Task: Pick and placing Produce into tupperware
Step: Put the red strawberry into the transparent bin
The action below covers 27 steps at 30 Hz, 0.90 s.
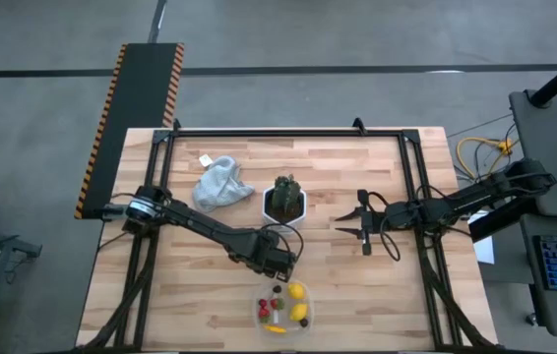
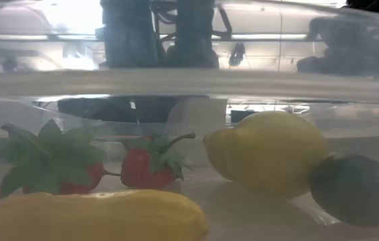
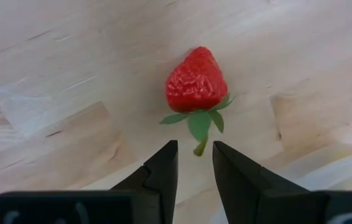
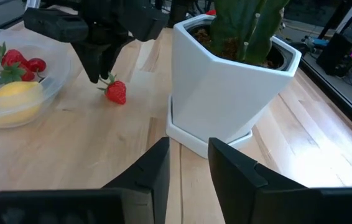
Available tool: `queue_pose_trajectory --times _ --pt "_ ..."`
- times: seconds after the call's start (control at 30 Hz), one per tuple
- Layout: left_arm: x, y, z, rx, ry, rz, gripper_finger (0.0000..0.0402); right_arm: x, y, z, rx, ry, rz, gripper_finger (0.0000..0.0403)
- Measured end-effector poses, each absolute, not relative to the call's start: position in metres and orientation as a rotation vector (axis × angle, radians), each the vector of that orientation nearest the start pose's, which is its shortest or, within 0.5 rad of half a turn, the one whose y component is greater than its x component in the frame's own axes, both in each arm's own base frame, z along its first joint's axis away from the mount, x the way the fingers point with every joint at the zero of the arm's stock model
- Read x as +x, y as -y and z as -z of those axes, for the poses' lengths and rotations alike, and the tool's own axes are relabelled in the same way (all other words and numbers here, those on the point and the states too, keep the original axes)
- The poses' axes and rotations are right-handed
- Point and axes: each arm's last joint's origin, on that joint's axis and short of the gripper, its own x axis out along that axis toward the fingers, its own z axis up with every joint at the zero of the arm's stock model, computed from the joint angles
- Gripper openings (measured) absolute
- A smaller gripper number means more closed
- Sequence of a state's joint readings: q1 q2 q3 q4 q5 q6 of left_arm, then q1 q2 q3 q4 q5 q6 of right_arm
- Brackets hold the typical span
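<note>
A red strawberry [image 3: 196,81] lies on the wooden table just beyond the tupperware [image 1: 258,307], its green stem end [image 3: 198,149] pointing at my left gripper [image 3: 194,155]. That gripper points steeply down over it, open, with the stem tip just ahead of the gap. The clear tub [image 4: 51,87] near the front edge holds two lemons [image 2: 266,154], two strawberries [image 2: 146,167], a thin yellow piece [image 2: 96,214] and a dark round fruit [image 2: 360,191]. My right gripper [image 4: 188,155] waits open on the right, near the plant pot.
A white hexagonal pot [image 1: 283,205] with a spiky green plant stands mid-table, just beyond my left gripper [image 1: 283,264]. A crumpled grey cloth [image 1: 221,183] lies at the far left. Black frame rails run along the table's sides. Bare wood lies left of the tub.
</note>
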<state>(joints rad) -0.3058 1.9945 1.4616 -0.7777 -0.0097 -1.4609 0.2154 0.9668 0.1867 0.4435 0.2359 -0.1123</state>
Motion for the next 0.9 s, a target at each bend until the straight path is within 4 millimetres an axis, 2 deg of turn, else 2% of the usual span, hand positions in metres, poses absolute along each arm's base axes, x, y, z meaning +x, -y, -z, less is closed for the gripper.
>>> queue_pose_trajectory --times 0.6,0.9 --pt "0.3781 0.1163 -0.1752 -1.030 -1.199 -0.704 0.0083 0.1743 -0.0312 -0.1595 -0.187 -0.328 0.002 0.0097" --pt "0.3795 0.1122 -0.1751 -0.969 -1.213 -0.656 0.0006 0.1743 -0.0312 -0.1595 -0.182 -0.329 0.003 0.0102"
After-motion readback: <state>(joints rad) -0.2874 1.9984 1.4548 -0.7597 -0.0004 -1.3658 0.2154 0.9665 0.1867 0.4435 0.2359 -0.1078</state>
